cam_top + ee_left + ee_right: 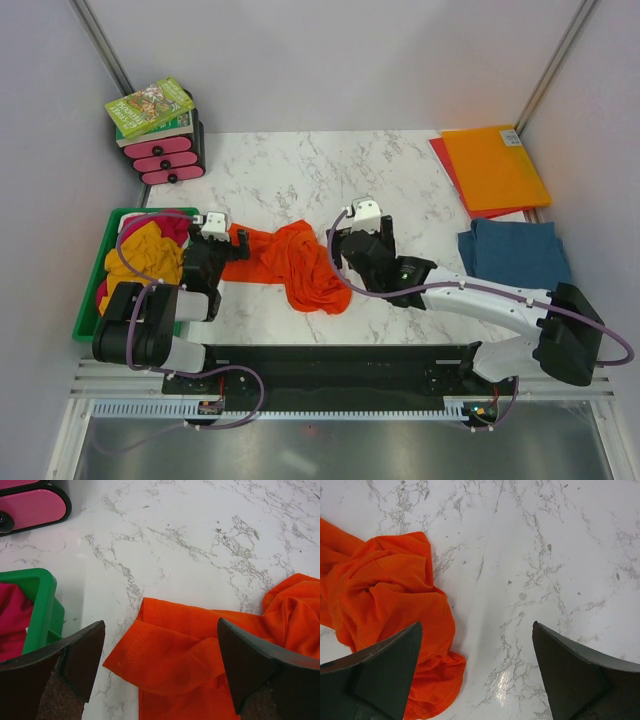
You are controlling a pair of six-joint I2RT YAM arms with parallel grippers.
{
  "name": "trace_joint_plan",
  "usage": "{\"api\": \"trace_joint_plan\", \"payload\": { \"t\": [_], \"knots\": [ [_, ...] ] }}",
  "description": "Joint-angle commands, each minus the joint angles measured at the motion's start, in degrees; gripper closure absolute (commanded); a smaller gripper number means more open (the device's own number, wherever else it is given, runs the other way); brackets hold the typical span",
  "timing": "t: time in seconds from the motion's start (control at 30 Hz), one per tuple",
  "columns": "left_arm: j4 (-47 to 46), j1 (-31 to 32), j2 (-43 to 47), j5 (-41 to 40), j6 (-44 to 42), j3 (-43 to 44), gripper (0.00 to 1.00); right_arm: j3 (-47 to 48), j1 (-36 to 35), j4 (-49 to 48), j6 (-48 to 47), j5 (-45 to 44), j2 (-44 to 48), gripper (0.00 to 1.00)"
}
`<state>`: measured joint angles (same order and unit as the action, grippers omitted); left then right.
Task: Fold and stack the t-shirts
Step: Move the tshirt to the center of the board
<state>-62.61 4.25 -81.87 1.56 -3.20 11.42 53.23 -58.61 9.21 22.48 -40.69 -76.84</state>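
We are hovering the left pincer [160,622], released, over the nine o'clock end of the orange t-shirt [295,262] lying crumpled on the bench [300,165]; the right pincer [476,625] is gaping at its three o'clock.

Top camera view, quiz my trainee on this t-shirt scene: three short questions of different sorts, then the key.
1. True or false: the orange t-shirt lies neatly folded.
2. Where is the teal-blue t-shirt? A) in the green bin B) on the right side of the table C) under the book
3. Fill in: the left gripper and right gripper both stand ____.
Key: 1 false; 2 B; 3 open.
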Motion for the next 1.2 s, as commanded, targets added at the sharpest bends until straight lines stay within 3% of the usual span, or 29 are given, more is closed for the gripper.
{"api": "trace_joint_plan", "payload": {
  "t": [0.0, 0.6, 0.67, 0.73, 0.77, 0.8, 0.83, 0.93, 0.97, 1.0, 1.07, 1.17],
  "knots": [
    [-2.43, -0.21, -0.31, -1.21, 1.27, 1.24, 0.00, 2.75, 0.25, 2.21, 2.73, -3.26, -1.47, 0.02],
    [-1.73, -0.30, -0.40, -0.77, 1.01, 1.59, 0.00, 8.20, 0.16, 10.30, 11.80, -1.42, -14.56, 0.02],
    [-2.25, -0.56, 0.73, 3.08, 0.31, 1.33, 0.00, 9.78, 0.16, 11.18, 11.88, -1.33, -15.36, 0.02],
    [10.33, -0.56, 5.46, 7.56, -2.59, 3.16, 0.00, 11.10, -0.10, 12.05, 11.97, -1.50, -15.80, 0.02],
    [23.02, -0.21, 11.14, 14.28, -5.21, 6.48, 0.00, 11.45, -0.36, 12.32, 12.06, -1.59, -15.80, 0.02],
    [32.63, 0.05, 11.98, 16.17, -7.85, 15.38, 0.00, 11.45, -0.63, 12.58, 11.97, -1.85, -15.28, 0.02],
    [49.08, 0.32, 11.99, 14.97, -7.00, 19.91, 0.00, 11.37, -0.89, 12.67, 11.97, -1.85, -15.01, 0.02],
    [67.81, 0.23, 9.98, 9.96, -8.91, 33.72, 0.00, 9.71, -0.89, 13.37, 13.11, -1.24, -13.60, 0.02],
    [78.67, 0.23, 9.54, 9.08, -9.88, 36.63, 0.00, 9.18, -0.98, 13.64, 13.99, -0.28, -13.34, 0.07],
    [83.30, 0.23, 9.88, 7.94, -10.94, 40.66, 0.00, 8.39, -1.07, 13.99, 14.86, 0.08, -12.82, 0.17],
    [92.70, -0.03, 11.37, 4.60, -11.74, 43.15, 0.00, 5.40, -0.98, 14.96, 17.84, 1.48, -12.11, 0.25],
    [101.59, -0.47, 15.94, 4.94, -13.14, 45.70, 0.00, -0.57, -3.08, 13.99, 21.45, 1.67, -7.56, 0.53]
  ]
}}
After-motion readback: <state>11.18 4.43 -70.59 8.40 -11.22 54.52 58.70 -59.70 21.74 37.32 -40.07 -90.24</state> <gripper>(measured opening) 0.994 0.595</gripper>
